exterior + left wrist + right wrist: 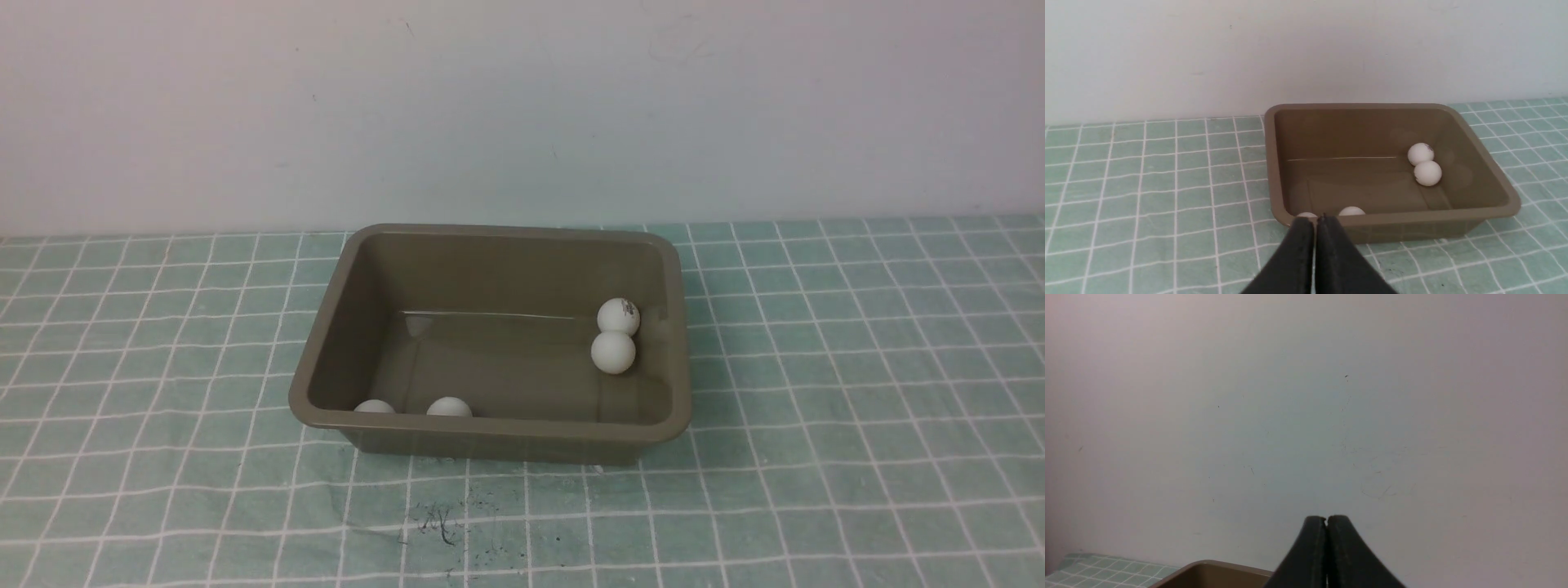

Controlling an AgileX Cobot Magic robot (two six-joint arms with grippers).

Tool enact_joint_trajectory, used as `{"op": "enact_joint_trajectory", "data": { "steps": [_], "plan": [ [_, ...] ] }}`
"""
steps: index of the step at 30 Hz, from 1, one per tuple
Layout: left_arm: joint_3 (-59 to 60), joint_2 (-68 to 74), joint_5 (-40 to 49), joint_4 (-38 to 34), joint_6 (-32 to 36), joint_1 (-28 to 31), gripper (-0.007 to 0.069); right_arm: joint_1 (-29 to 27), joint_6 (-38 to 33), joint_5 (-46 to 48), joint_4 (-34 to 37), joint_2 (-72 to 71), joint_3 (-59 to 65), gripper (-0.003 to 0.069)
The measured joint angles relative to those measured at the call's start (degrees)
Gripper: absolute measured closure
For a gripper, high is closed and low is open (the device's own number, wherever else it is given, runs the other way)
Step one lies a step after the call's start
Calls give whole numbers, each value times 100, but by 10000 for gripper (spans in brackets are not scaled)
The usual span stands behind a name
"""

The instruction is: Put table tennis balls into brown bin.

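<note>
Front view has all four balls [613, 352] inside the bin [506, 231], which sits on the checked cloth [816, 408] of the counter, near the wall [522, 106]. Two balls touch each other by the bin's right wall, the marked ball [618, 317] behind the plain one. The other two lie against the near wall, half hidden by the rim. No ball shows on the cloth, so the task looks done.

Neither arm appears in the front view. In the left wrist view the left pincer [1314, 222] is closed and empty, its tips overlapping the bin's near rim in the picture; whether it is close to the rim cannot be told. The right pincer [1326, 520] is also closed on nothing, and its camera faces the wall, with only a corner of the bin showing.

Risks from here, as I judge them:
- A forward or downward move of the left arm could strike the near rim and shove or tip the bin, and the balls would roll or hop out.
- The right arm has almost no sight of the bin, so a sweep across could clip it.
- The two half-hidden balls could be miscounted, prompting a needless reach into the bin.
</note>
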Motion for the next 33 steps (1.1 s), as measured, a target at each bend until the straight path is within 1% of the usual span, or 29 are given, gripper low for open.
{"op": "enact_joint_trajectory", "data": {
  "steps": [7,11,13,15,19,21,22,25,26,29,33],
  "plan": [
    [0,-331,541,-244,0,0,629,0,0,0,0,0,0,673],
    [0,-331,623,-251,41,0,629,0,0,0,0,0,0,673],
    [39,-341,524,-245,103,0,629,0,0,0,0,0,0,673],
    [232,-347,75,-180,227,0,629,0,0,0,0,0,0,673],
    [931,-436,-1236,278,457,77,629,0,0,0,0,0,0,673],
    [1631,-597,-2004,487,481,329,629,0,0,0,0,0,0,673],
    [1756,-656,-2188,513,487,411,629,0,0,0,0,0,0,673],
    [2706,-1008,-2829,649,501,786,629,0,0,0,0,0,0,673],
    [3110,-1185,-2942,756,501,910,629,0,0,0,0,0,0,673],
    [3657,-1454,-2942,835,507,1004,629,0,0,0,0,0,0,673],
    [3816,-1588,-2405,865,520,1020,629,0,0,0,0,0,0,673]
  ]
}}
